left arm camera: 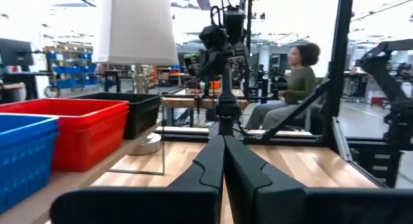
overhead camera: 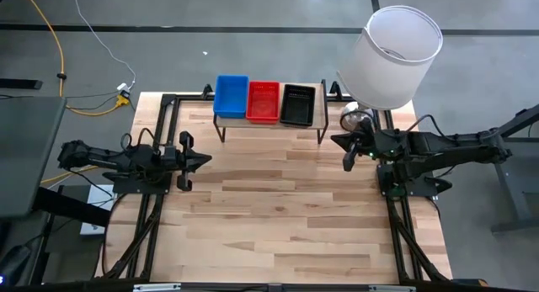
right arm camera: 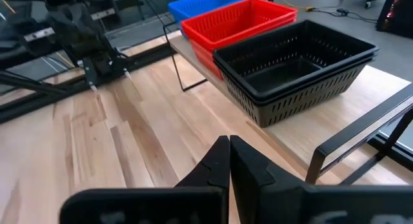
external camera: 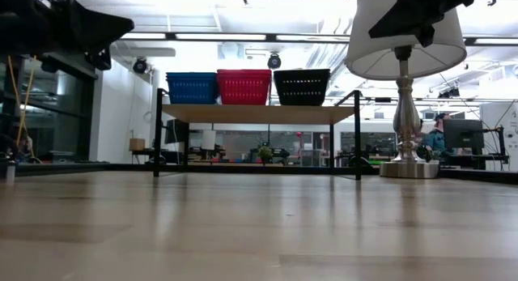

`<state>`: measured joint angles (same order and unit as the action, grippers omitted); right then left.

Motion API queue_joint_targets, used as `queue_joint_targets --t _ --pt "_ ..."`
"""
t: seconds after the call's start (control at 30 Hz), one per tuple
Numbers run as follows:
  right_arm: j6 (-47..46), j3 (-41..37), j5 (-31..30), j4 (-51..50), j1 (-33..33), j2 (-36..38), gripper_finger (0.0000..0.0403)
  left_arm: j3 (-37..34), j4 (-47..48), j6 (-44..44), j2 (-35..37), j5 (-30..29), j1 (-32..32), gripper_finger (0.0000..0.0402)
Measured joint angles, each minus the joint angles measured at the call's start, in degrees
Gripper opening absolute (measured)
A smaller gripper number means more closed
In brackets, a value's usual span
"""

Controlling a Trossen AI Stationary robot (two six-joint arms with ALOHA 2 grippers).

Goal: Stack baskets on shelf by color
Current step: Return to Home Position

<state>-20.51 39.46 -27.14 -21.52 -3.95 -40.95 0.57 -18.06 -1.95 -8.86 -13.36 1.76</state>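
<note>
Ahead of the right gripper, baskets line shelf.

— Bright in here, isn't it? From down at bench height the long ceiling strip lights burn out to plain white.
— Aye, and the pale wooden bench top takes a soft sheen off them. The dark robot arm against that ceiling is only a silhouette.
— From overhead it's even, with just a faint shadow below the low wood-topped shelf.
— The tall white lampshade is the brightest thing there. Close up, the stacked black mesh baskets still show their holes.
</note>
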Motion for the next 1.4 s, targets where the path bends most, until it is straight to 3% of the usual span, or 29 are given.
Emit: queue_joint_targets --t 0.53,0.9,1.1,1.27,1.4 --pt "-0.2 0.0 6.8 -5.6 -0.2 3.1 0.0 0.0 3.5 1.8 0.1 1.1 0.6 0.0" --pt "0.0 0.0 7.7 -7.5 -5.5 3.2 0.0 0.1 3.9 -0.4 0.1 3.5 0.4 0.0" --pt "-0.5 0.0 6.8 -9.5 -7.4 3.2 0.0 0.1 3.6 -2.1 0.3 15.3 -6.7 0.0" --pt "-1.0 0.0 6.0 -9.6 -7.5 3.2 0.0 0.1 5.5 0.6 0.3 21.1 -14.4 0.0" --pt "-1.5 0.0 6.0 -9.6 -7.5 3.2 0.0 0.1 9.0 3.0 0.3 24.1 -16.0 0.0"
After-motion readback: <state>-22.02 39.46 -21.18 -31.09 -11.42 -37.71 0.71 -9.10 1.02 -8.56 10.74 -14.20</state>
